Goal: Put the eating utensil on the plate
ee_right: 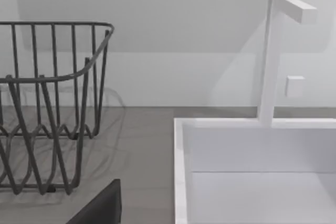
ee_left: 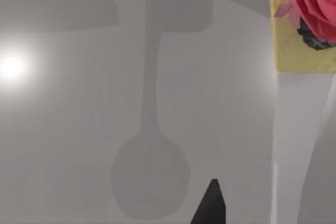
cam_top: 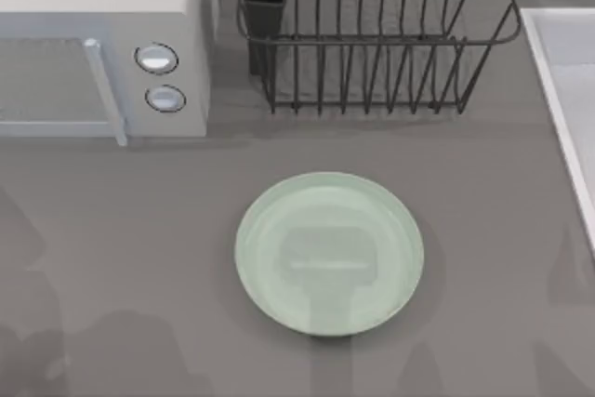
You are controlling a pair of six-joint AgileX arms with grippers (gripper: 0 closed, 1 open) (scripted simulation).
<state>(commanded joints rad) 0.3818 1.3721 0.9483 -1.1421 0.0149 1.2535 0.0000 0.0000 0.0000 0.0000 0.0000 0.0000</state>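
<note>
— Grey counter, top view: pale mint plate at centre, nothing on it. Microwave rear left, wire rack rear centre, white sink at right.
— Hands?
— Cannot tell, open or closed, either one. Spoon-shaped shadow on a pale surface, left wrist view.

Left wrist view: pale grey surface carrying a spoon-shaped shadow, thin stem leading to an oval bowl. Bright glare spot at one edge. The yellow handle end of a white utensil, printed with a pink flower in one corner. A dark pointed tip at the frame edge, probably part of the left tool.
</note>
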